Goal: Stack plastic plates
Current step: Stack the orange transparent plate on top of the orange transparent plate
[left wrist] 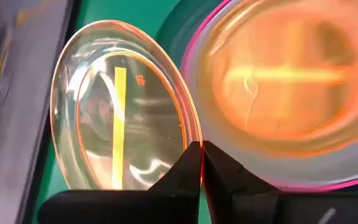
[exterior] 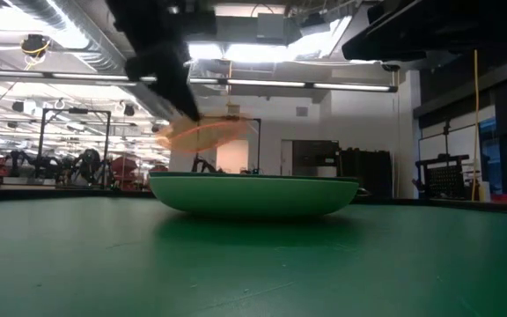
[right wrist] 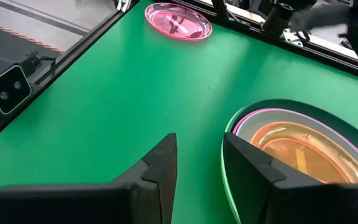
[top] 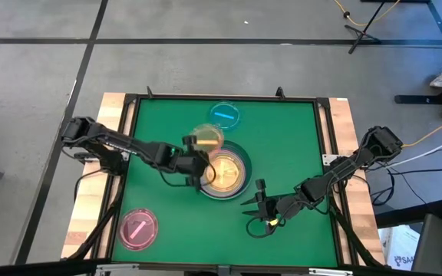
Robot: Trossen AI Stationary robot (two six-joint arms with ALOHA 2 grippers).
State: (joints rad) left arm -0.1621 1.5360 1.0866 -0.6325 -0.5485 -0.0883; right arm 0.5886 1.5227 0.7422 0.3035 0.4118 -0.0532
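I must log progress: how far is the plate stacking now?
Done: the large plates are nested into a stack with small ones inside. In hand: the left gripper holds a small translucent orange plate above it. Left: the blue and pink small plates. The right gripper waits open.

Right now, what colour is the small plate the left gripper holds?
Translucent orange: the small plate, pinched at its rim by the left gripper, shows best in the left wrist view.

A small orange plate [top: 206,138] hangs tilted above the stacked large plates [top: 240,186] at mid-table. A small blue plate [top: 225,115] lies behind; a pink one [top: 137,228] lies front-left.
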